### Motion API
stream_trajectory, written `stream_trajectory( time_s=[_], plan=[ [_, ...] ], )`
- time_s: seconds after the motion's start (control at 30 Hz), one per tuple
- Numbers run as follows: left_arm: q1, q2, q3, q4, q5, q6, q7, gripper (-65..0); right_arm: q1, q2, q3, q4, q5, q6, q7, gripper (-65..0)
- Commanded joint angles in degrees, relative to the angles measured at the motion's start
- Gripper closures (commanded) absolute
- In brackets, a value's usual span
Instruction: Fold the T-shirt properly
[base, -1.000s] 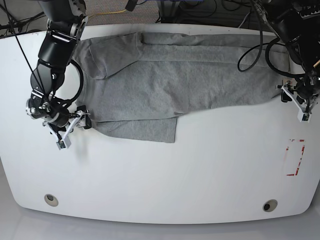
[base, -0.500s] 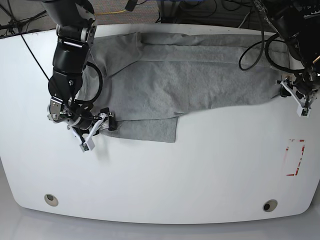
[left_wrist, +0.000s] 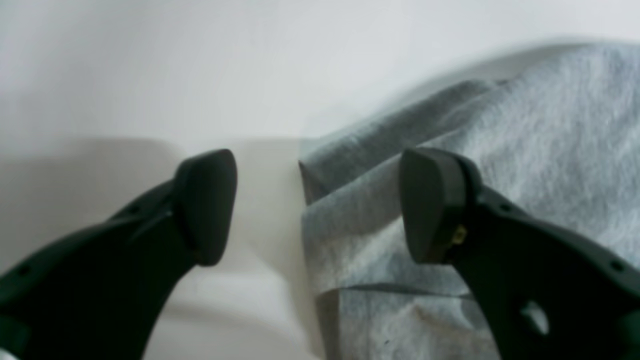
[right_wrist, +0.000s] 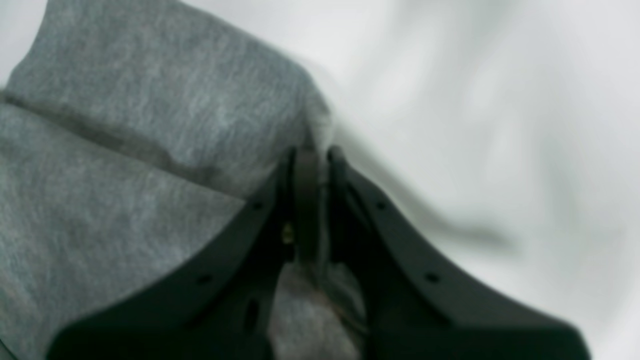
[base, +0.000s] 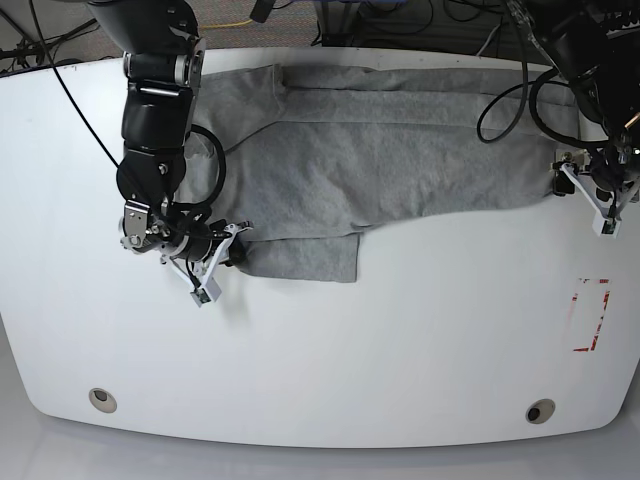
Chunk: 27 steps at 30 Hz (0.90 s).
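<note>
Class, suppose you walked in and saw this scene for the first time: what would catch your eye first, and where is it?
The grey T-shirt sprawls across the far half of the white table, one sleeve sticking out toward the near side. At the base view's left, the right gripper is shut on that sleeve's edge. At the view's right, the left gripper stands open at the shirt's other end.

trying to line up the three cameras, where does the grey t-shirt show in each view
Base: the T-shirt lies spread across the far half of the white table.
Left wrist: its folded edge fills the right side, between the open pads of the left claw.
Right wrist: it fills the left side, its edge pinched in the shut right claw.
Shared landmark: the white table.
</note>
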<state>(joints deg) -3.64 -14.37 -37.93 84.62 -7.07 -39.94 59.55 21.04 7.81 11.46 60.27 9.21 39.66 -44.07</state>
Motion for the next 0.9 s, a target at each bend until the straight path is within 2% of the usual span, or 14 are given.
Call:
stream_trajectory(
  time_s=[0.0, 0.1, 0.33, 0.57, 0.63, 0.67, 0.8, 0.87],
  plan=[
    [-1.4, -0.1, 0.0, 0.9, -0.6, -0.1, -1.0, -49.6, 1.3, 0.5, -0.9, 0.7, 0.4, 0.3, 0.3, 0.0],
    [-1.6, 0.1, 0.0, 0.5, -0.6, 0.8, -1.0, -49.7, 1.3, 0.4, -1.0, 0.7, 0.4, 0.3, 0.3, -0.6],
    [-4.8, -0.3, -0.5, -7.7, -0.4, 1.0, -1.0, -49.3, 1.2, 0.5, -1.0, 0.7, 0.7, 0.3, 0.3, -1.0],
    [-4.5, -1.1, -0.9, -9.6, -0.3, 0.7, -5.0, -49.2, 1.0, 0.8, -0.9, 0.7, 0.5, 0.3, 0.3, -1.0],
    [-3.7, -1.1, -0.9, -9.2, -0.5, 0.6, -4.9, -46.8, 0.8, 0.8, -0.9, 0.7, 0.5, 0.3, 0.3, -1.0],
    [-3.4, -1.1, -1.1, -9.1, -0.6, 0.5, -4.9, -43.8, 0.5, 0.8, -0.9, 0.7, 0.5, 0.3, 0.3, -1.0],
    [-3.6, -1.1, -1.1, -9.6, -0.4, 0.5, -5.6, -21.5, 0.2, 0.8, -0.9, 0.7, 0.4, 0.3, 0.3, -1.0],
    [-3.5, -1.1, -1.0, -9.6, -0.4, 0.5, -6.5, -6.8, 0.1, 0.8, -0.9, 0.7, 0.4, 0.3, 0.3, -1.0]
  ],
)
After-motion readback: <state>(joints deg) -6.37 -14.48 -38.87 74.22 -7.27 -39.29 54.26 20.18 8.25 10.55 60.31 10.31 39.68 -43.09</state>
